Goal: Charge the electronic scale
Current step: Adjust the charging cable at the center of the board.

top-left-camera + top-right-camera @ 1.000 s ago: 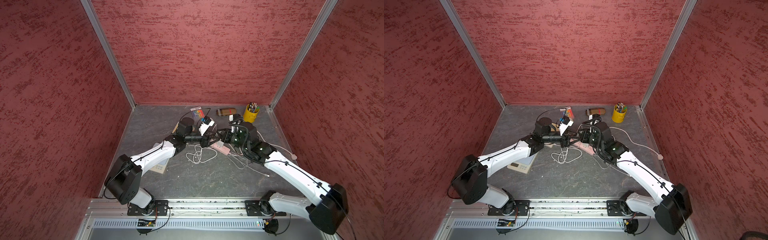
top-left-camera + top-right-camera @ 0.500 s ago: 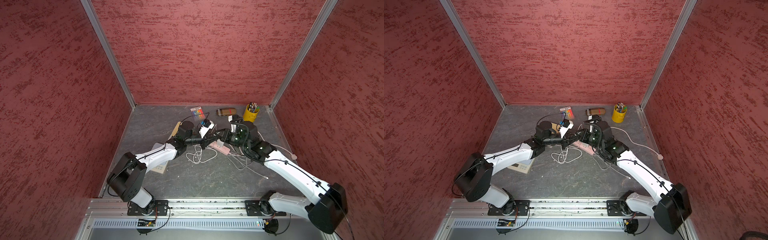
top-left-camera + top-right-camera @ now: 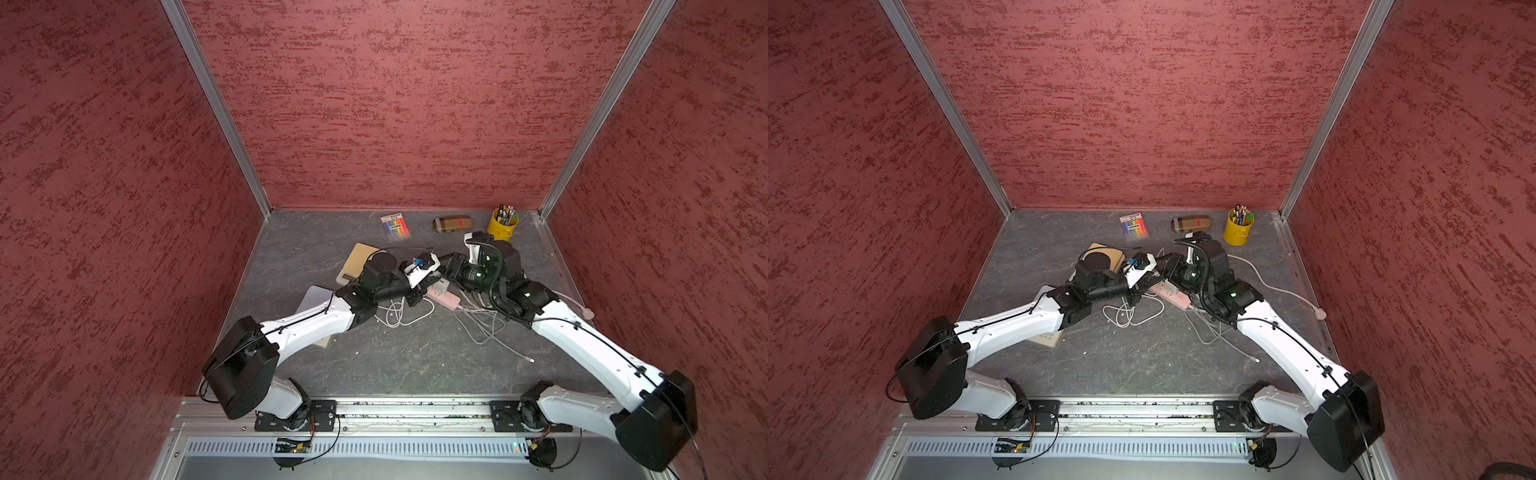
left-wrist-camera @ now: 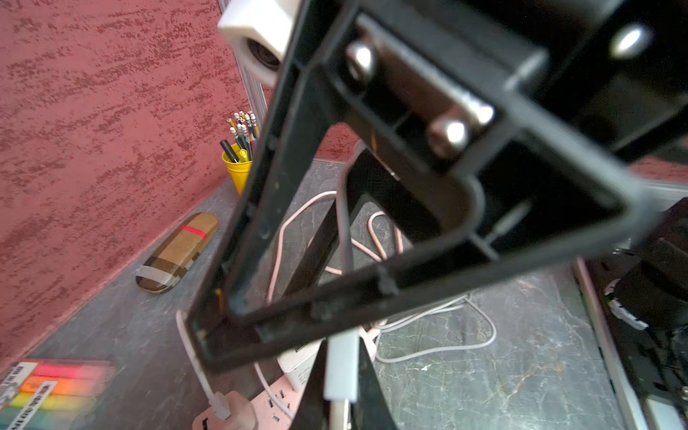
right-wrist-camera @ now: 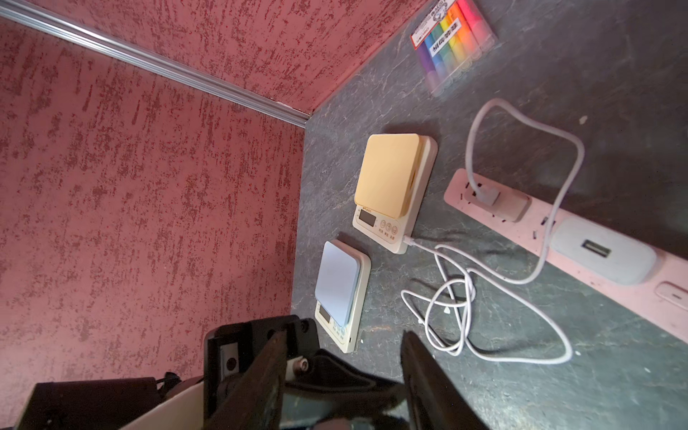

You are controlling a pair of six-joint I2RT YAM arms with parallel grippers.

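Two electronic scales lie at the left. The tan-topped scale [image 5: 391,178] [image 3: 359,259] has a white cable [image 5: 465,305] plugged into its side. The blue-grey-topped scale [image 5: 338,294] lies partly under my left arm. My left gripper [image 4: 342,340] [image 3: 419,291] is shut on the cable's white USB plug [image 4: 341,372], high above the pink power strip [image 5: 502,223] [image 3: 444,297]. A white charger [image 5: 603,253] with an empty USB port sits in that strip. My right gripper [image 5: 342,357] [image 3: 446,266] stands open close against the left one, holding nothing.
A yellow pencil cup [image 3: 503,224], a plaid glasses case [image 3: 452,223] and a pack of highlighters [image 3: 395,226] line the back wall. More loose white cables [image 3: 482,328] trail at the right of the strip. Red walls close in three sides.
My left gripper moved in toward the right one and shut on the USB plug. The right gripper then opened and let it go.
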